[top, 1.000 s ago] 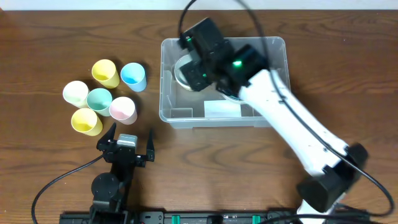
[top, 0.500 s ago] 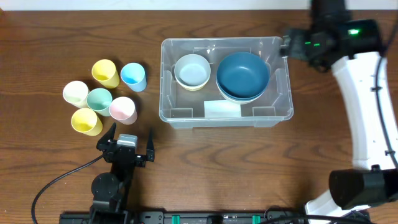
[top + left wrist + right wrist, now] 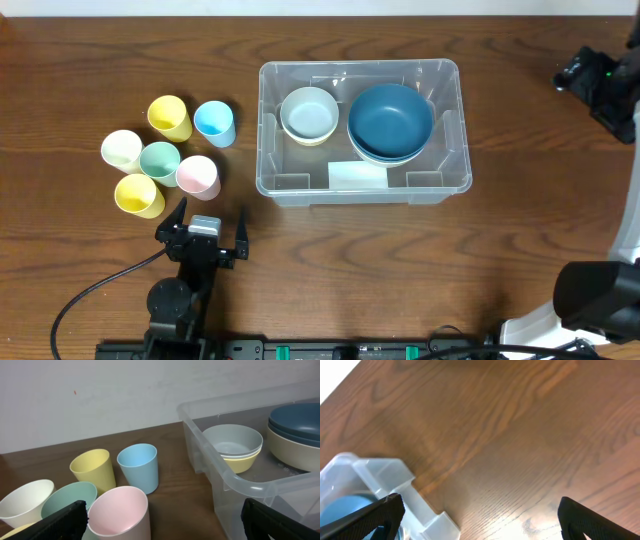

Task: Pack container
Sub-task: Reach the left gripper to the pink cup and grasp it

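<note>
The clear container (image 3: pixel 268 150) stands mid-table. Inside it are a pale grey bowl stacked on a yellowish one (image 3: pixel 309 114) and a dark blue bowl stack (image 3: pixel 390 120). Left of it stand several cups: yellow (image 3: pixel 169 117), blue (image 3: pixel 214 123), cream (image 3: pixel 122 150), green (image 3: pixel 160 160), pink (image 3: pixel 198 176), and a second yellow one (image 3: pixel 138 195). My left gripper (image 3: pixel 205 228) is open and empty near the front edge, just in front of the pink cup (image 3: pixel 120 512). My right gripper (image 3: pixel 585 75) is open and empty, high over bare table right of the container's corner (image 3: pixel 380 472).
The container's near wall (image 3: pixel 240 480) is to the right in the left wrist view. A pale label (image 3: pixel 357 175) lies on the container floor at the front. Brown wooden table (image 3: pixel 520 435) spreads under the right gripper. A cable runs along the front left.
My right arm has swung from over the small bowls in the container to the far right edge, uncovering both bowl stacks. The left arm has not moved.
</note>
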Tool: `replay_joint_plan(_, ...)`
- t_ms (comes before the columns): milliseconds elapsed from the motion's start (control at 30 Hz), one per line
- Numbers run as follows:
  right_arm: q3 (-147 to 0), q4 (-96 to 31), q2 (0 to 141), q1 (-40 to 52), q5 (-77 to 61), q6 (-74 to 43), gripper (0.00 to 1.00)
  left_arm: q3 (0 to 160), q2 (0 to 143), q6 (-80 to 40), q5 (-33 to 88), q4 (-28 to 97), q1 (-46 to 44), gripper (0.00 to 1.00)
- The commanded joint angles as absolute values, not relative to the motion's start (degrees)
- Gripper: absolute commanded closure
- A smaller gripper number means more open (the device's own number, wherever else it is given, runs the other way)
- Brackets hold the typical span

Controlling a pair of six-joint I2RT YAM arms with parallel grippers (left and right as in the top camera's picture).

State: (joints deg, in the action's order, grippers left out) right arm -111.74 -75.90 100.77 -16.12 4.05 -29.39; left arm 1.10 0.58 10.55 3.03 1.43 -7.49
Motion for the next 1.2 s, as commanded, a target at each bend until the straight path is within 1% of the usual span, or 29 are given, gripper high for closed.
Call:
replay_joint_plan(0, -112.4, -76.1, 99.8, -17.1, 2.8, -31.1, 0.01, 0.3, 0.3, 9.6, 3.0, 2.3, -7.1, 0.02)
replay_joint_plan(133, -112.4, -76.1, 99.8, -17.1, 2.8, -31.1, 0.01, 2.6, 0.4, 6.1, 4.3, 4.5, -7.1, 0.02)
replay_joint_plan(233, -112.4, -76.1, 99.8, -17.1, 2.8, -31.1, 0.01, 7.6, 2.2, 5.6, 5.6, 10.2, -7.1, 0.02)
replay_joint_plan(333, -112.4, -76.1, 99.8, -17.1, 2.8, -31.1, 0.01, 15.5, 7.4, 5.7, 5.0, 16.7, -7.1, 0.02)
replay_joint_plan(500, -112.4, -76.1, 99.8, -17.1, 2.8, -31.1, 0.01, 33.2, 23.1, 5.7, 2.9, 26.5, -7.0, 0.02)
replay_joint_plan(700, -112.4, -76.1, 99.8, -17.1, 2.8, -31.1, 0.01, 60.0, 46.9, 5.3, 3.0, 45.5, -6.3, 0.02)
replay_joint_plan(833, -112.4, -76.1, 99.8, -17.1, 2.8, -31.1, 0.01, 73.2, 58.1, 5.3, 5.4, 57.3, -6.3, 0.02)
replay_joint_plan(900, -112.4, -76.1, 99.8, -17.1, 2.8, -31.1, 0.01, 76.0, 61.6, 5.2, 5.8, 60.4, -6.3, 0.02)
replay_joint_plan(1000, -112.4, -76.1, 99.8, -17.1, 2.8, -31.1, 0.01, 76.1, 64.8, 5.3, 9.6, 62.3, -6.3, 0.02)
replay_joint_plan(1167, -112.4, -76.1, 99.8, -17.1, 2.8, -31.1, 0.01, 76.1, 70.2, 5.3, 10.1, 66.5, -6.3, 0.02)
